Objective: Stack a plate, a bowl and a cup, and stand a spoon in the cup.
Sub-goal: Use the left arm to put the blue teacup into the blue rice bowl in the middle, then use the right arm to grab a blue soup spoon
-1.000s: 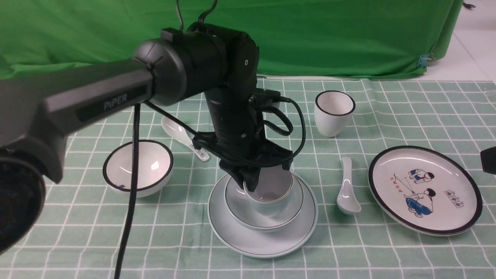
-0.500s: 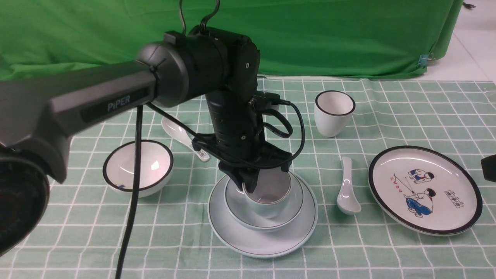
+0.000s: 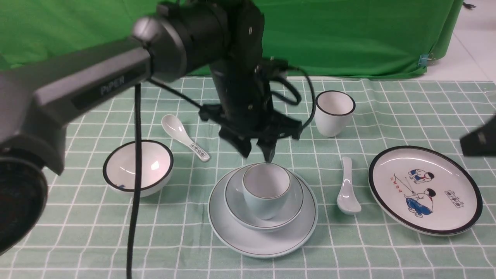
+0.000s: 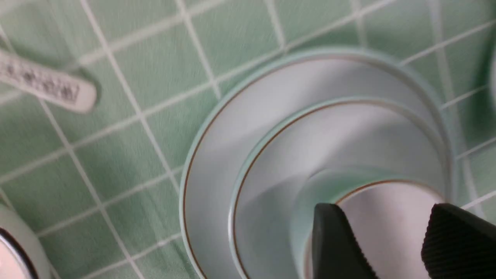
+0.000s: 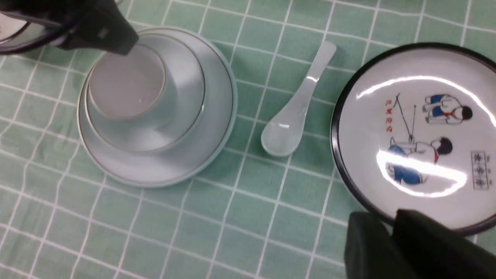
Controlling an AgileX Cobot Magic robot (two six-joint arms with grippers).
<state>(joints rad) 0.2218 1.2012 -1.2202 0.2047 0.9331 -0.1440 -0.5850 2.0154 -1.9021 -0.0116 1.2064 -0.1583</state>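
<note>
The pale blue-green plate (image 3: 263,244) sits on the bench (image 3: 387,252), which is covered by a green checked cloth. The matching bowl (image 3: 237,203) stands on the plate, and the small cup (image 3: 266,190) stands upright inside the bowl. The left tool (image 3: 257,152) hangs just above the far rim of the cup; its two fingers are spread apart, holding nothing and clear of the cup. The plain white spoon (image 3: 347,193) lies flat on the cloth just to the right of the stack. It is between the stack and the picture plate (image 3: 424,190), with its scoop toward the robot and its handle pointing away. The right tool (image 5: 387,224) hovers over the near edge of the picture plate. Its fingers are close together with nothing between them, but I cannot tell if they are fully closed. A black-rimmed cup (image 3: 334,112) stands further back on the right. On the left are a black-rimmed bowl (image 3: 137,168) and, beside it, a lettered spoon (image 3: 184,137).
</note>
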